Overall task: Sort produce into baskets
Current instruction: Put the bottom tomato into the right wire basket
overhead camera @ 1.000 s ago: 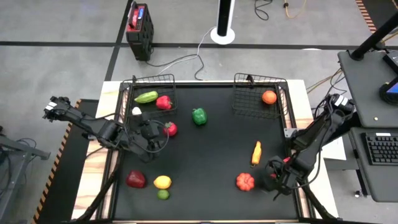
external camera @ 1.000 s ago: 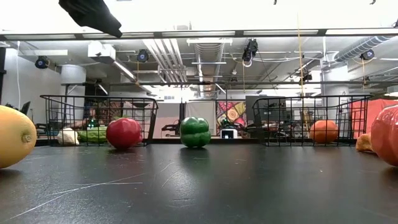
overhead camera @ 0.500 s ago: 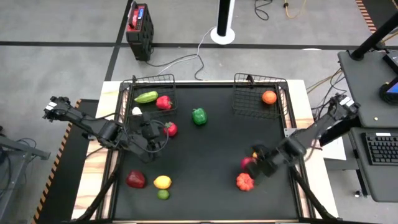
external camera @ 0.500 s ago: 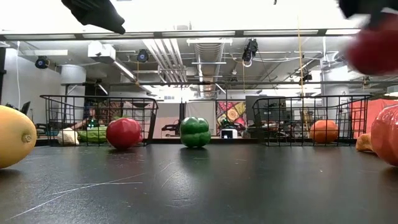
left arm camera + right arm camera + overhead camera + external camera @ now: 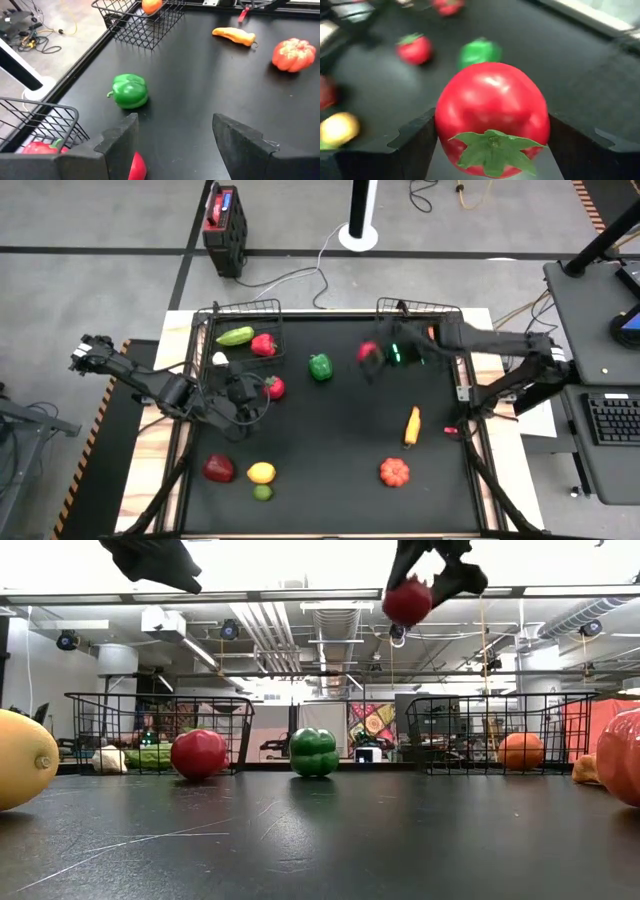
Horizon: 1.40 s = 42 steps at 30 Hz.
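Observation:
My right gripper [image 5: 372,353] is shut on a red tomato [image 5: 492,117] high above the table's far middle, between the two wire baskets. It also shows in the low view [image 5: 407,600]. The left basket [image 5: 215,315] holds a green piece [image 5: 235,336] and a red pepper [image 5: 263,344]. The right basket [image 5: 400,308] holds an orange [image 5: 520,751]. My left gripper [image 5: 243,392] is open and raised, beside a small red piece [image 5: 273,387] on the table. A green pepper [image 5: 320,366] rests on the table in the far middle. My right gripper pinches the tomato's two opposite sides [image 5: 445,125] between its two fingers, the green leafy cap [image 5: 492,150] facing the wrist. In the low view the fingers [image 5: 440,565] come from above and the tomato hangs below them, lifted well clear of the table.
A red apple [image 5: 218,468], a lemon [image 5: 261,472] and a lime [image 5: 262,492] lie at the near left. An orange pumpkin-like piece [image 5: 394,472] and an orange-yellow pepper [image 5: 411,426] lie at the near right. A white piece [image 5: 220,359] lies by the left basket.
My right gripper has risen from the near right corner with the tomato, lifting it clear. It has swung toward the far edge and the left, to above the table's far middle. My left arm has kept still.

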### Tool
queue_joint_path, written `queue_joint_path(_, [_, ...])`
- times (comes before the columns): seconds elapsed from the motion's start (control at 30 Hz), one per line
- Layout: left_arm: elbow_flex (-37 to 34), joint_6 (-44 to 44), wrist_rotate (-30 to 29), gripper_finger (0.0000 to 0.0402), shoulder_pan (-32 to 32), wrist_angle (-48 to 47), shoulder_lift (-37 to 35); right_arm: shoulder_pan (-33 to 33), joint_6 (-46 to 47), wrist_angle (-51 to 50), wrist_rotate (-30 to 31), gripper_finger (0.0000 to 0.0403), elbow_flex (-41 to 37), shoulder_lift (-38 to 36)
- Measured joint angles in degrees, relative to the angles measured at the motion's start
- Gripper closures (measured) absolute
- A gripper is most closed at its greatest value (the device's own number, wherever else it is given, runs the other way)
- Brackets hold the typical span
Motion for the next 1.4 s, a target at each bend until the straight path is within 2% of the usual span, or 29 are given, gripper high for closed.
queue_joint_path(0.13, [-0.74, -2.16, 0.01, 0.0164, -1.08, 0.57, 0.0, -9.05, -4.25, -8.1, 0.05, 0.0078, 5.14, 4.39])
queue_joint_path(0.27, [-1.67, -4.42, -0.01, 0.0164, -2.47, 1.4, 0.0, -17.08, -8.36, -13.32, -0.12, 0.0078, 6.89, 8.17])
queue_joint_path(0.53, [-5.55, -4.48, 0.01, 0.0164, -3.6, 10.23, 0.0, -27.85, -15.32, -15.16, -0.5, 0.0078, 6.01, 13.66])
queue_joint_path(0.8, [-6.16, -4.97, 0.03, 0.0164, -3.6, 10.98, 0.0, -34.53, -21.75, -13.44, -4.36, 0.0078, 3.57, 18.03])
queue_joint_path(0.9, [-6.14, -4.89, 0.01, 0.0164, -3.6, 11.0, 0.0, -36.08, -22.71, -10.39, -4.91, 0.0078, 0.9, 17.32])
queue_joint_path(1.07, [-6.14, -4.88, 0.02, 0.0164, -3.6, 11.0, 0.0, -38.8, -23.31, -3.73, -9.76, 0.0078, -5.98, 14.32])
queue_joint_path(1.4, [-6.14, -4.8, 0.01, 0.0164, -3.6, 12.22, 0.0, -42.26, -22.2, 3.31, -9.74, 0.0078, -14.83, 14.06])
